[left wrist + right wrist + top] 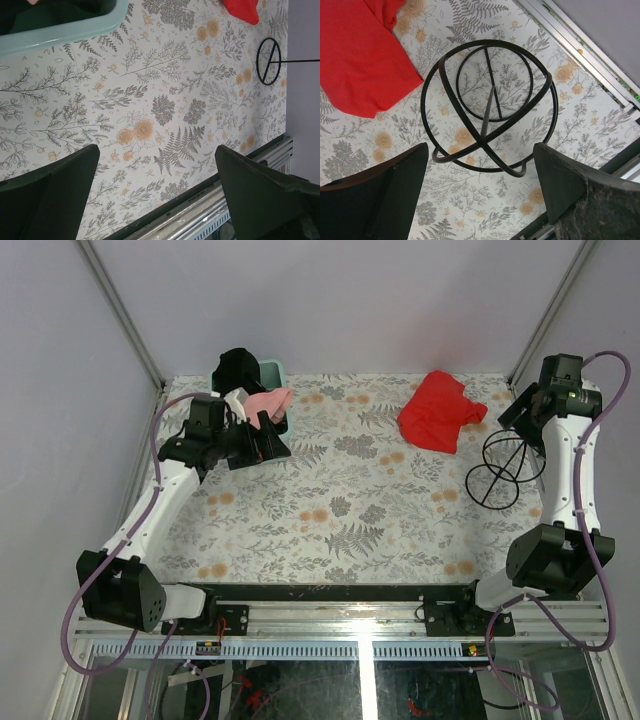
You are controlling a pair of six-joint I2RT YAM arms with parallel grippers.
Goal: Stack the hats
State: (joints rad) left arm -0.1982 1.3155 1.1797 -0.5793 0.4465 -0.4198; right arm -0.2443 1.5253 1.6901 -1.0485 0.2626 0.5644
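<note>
- The right gripper [480, 147] hovers over a black wire stand [487, 107], fingers wide apart and empty.
- The left gripper [156, 150], fingers also apart and empty, hangs just beside a mint tub [60, 32].
- A red cloth [438, 410] lies near the stand.
- A pink hat [270, 402] and a black hat [237, 368] sit heaped in the tub, far left.

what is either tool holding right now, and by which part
Nothing is held. The left tool is open near the tub, with only table between its fingers. The right tool is open above the wire stand.
</note>
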